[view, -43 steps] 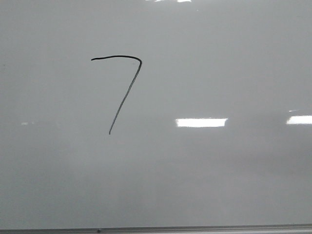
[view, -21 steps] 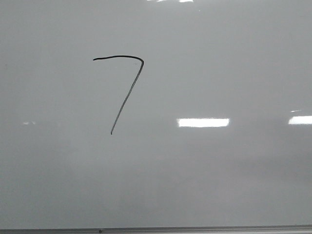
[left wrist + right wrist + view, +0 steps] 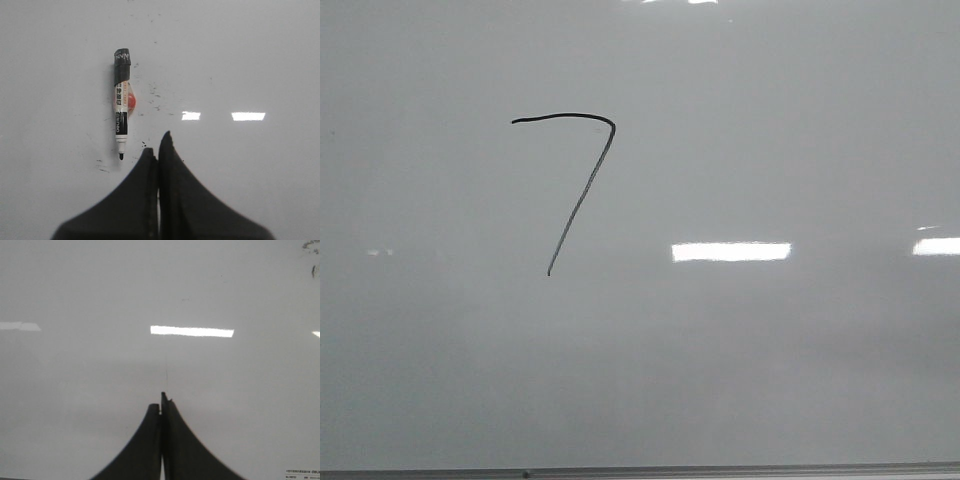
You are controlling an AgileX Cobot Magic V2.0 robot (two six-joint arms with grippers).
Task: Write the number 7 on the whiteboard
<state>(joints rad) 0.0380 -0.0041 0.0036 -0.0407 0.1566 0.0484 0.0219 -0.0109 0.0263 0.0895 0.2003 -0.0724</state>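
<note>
Left black gripper (image 3: 156, 145), fingers pressed together, empty; an uncapped black-and-white marker pen (image 3: 120, 107) lies just beside its tips. Right black gripper (image 3: 162, 401) likewise closed, empty. Thin black hand-drawn number 7 (image 3: 582, 180) sits upper left on the glossy grey-white whiteboard (image 3: 770, 380).

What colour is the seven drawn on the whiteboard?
Black: the number 7 is a thin black stroke on the pale grey-white whiteboard, clearest in the front view.

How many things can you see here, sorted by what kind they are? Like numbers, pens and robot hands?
Written numbers: 1, the number 7 on the whiteboard
Marker pens: 1, an uncapped marker lying on the board
Grippers: 2, the left gripper and the right gripper, both shut and empty
Boards: 1
Total: 5
</note>
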